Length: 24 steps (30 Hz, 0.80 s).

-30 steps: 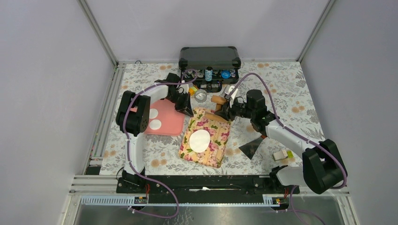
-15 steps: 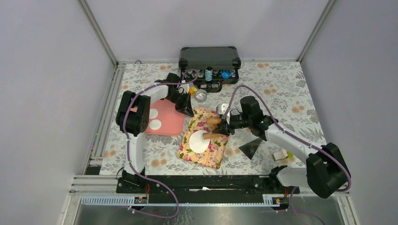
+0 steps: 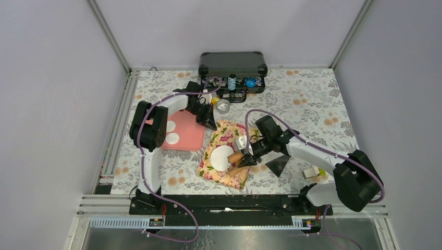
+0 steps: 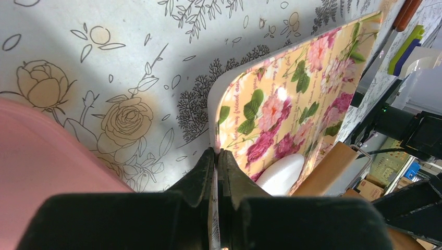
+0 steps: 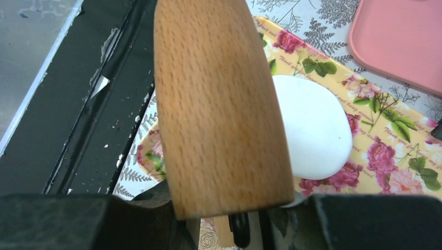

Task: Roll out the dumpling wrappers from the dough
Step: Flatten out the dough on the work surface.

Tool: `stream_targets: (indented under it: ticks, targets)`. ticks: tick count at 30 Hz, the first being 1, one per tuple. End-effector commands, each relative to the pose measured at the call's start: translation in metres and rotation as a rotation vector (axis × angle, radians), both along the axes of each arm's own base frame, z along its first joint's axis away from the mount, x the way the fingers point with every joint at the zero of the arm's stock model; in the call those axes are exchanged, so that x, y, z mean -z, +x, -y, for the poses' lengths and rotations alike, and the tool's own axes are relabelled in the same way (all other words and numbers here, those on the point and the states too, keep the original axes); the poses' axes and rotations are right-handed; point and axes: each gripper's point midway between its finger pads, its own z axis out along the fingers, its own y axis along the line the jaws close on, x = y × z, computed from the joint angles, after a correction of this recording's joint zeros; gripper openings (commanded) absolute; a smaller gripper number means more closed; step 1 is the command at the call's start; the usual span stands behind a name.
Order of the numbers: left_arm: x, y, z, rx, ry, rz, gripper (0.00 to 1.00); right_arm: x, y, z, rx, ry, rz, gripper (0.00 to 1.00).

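This is a robotics lab test cell, not a home kitchen. Blank grey panel walls (image 3: 47,104) and aluminium frame posts (image 3: 109,36) box in a table under a flowered cloth (image 3: 318,94). Two robot arms (image 3: 148,130) are bolted to a black rail (image 3: 224,202). The cooking things are few: a flowered board (image 3: 229,136), a rolling pin (image 5: 219,104), three dumpling wrappers (image 3: 221,158) and a pink tray (image 3: 187,135).

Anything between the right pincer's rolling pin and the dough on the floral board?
Nothing visible. The rolling pin is at the edge of the dough on the floral board; the left pincer clamps only the board's far corner.
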Motion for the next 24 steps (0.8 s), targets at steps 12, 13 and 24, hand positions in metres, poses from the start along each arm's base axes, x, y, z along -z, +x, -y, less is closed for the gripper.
stream_targets:
  ticks: [12, 13, 24]
  targets:
    - [0.0, 0.009, 0.0, -0.024, 0.059, 0.02, 0.0, 0.003, 0.098, 0.0, 0.293, -0.113, 0.377, 0.0]
    - [0.002, 0.009, -0.002, -0.031, 0.076, 0.014, 0.0, -0.001, 0.109, 0.001, 0.329, -0.11, 0.406, 0.0]
    - [-0.014, 0.02, -0.023, -0.097, 0.299, 0.007, 0.0, -0.064, 0.161, 0.014, 0.611, 0.069, 0.288, 0.0]
